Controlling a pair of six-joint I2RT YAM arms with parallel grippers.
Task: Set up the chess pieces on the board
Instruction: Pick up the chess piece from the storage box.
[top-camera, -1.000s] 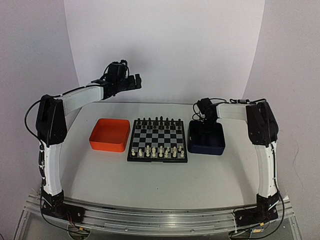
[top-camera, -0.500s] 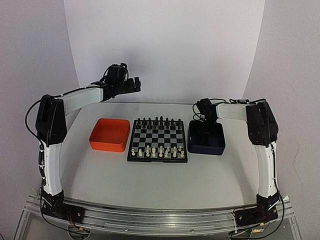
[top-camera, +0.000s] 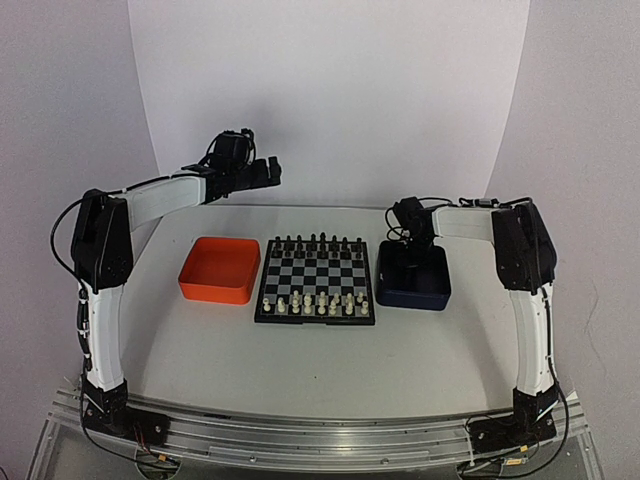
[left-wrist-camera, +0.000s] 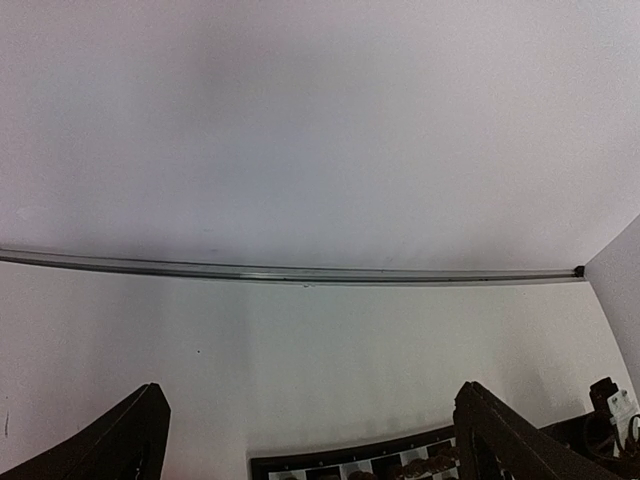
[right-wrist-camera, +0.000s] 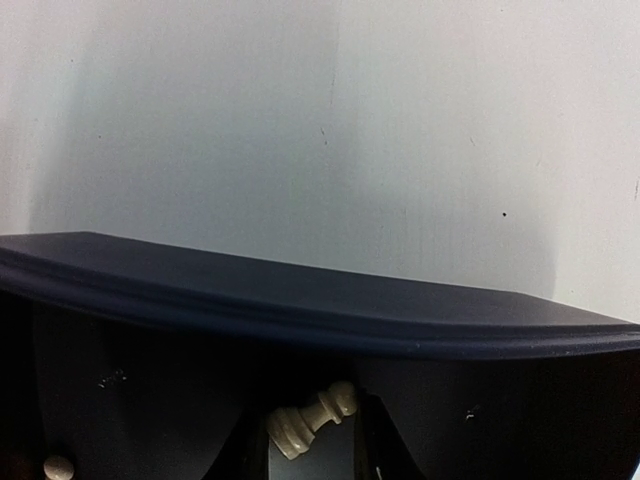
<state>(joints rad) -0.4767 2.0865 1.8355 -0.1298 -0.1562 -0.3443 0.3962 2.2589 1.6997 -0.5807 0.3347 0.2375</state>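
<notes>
Your right gripper (right-wrist-camera: 312, 445) is down inside the dark blue tray (top-camera: 432, 290), which sits just beside the board (top-camera: 316, 318) on its right. In the right wrist view the claw is narrow, with one cream-white piece (right-wrist-camera: 308, 420) lodged between the two dark fingers. The piece is tilted, base low and to the left, round head up and to the right, and it looks to touch both fingers. The fingers are dark against the dark tray wall, so you can only faintly make out their edges. The rounded top of a second cream piece (right-wrist-camera: 58, 467) shows at the bottom left of that view, also inside the tray.

Your left gripper (top-camera: 270, 169) hangs high above the table (top-camera: 300, 370), behind the orange tray (top-camera: 215, 290) and the board's far left corner, and it points to the right. In the left wrist view its fingers (left-wrist-camera: 130, 445) stand wide apart with nothing between them, and the board's far edge sits low in the frame.

On the board, the cream-white chess pieces (top-camera: 322, 303) stand along the two near rows. The black pieces (top-camera: 315, 243) line the far edge. The orange tray lies just to the left of the board.
</notes>
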